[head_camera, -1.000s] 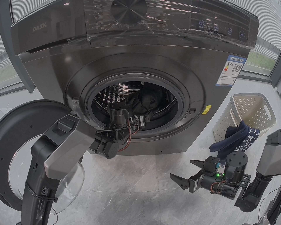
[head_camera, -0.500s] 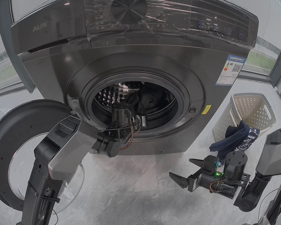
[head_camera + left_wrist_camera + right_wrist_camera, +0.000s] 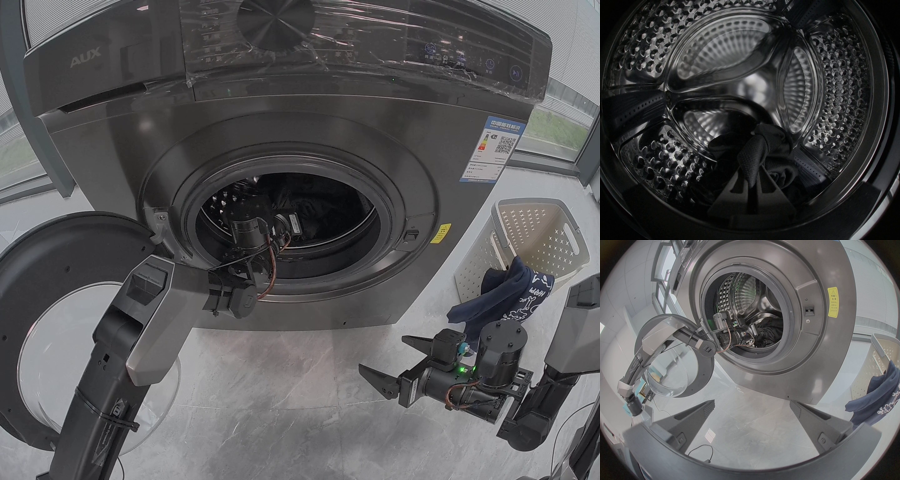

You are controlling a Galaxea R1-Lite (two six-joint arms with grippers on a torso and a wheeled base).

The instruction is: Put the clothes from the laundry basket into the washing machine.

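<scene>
My left gripper is inside the washing machine drum, shut on a black garment whose bunched fabric rises from between the fingers. The same black garment shows through the round door opening, low in the drum. A navy printed garment hangs over the rim of the white laundry basket, which stands to the right of the machine. My right gripper hovers above the floor in front of the basket, open, with nothing between its fingers.
The machine's round door stands swung open at the left, beside my left arm. Grey tiled floor spreads in front of the machine. A window wall runs behind the basket.
My left arm has pushed farther into the drum, and its gripper has closed on the black garment. The right gripper has drifted slightly left and stays open.
</scene>
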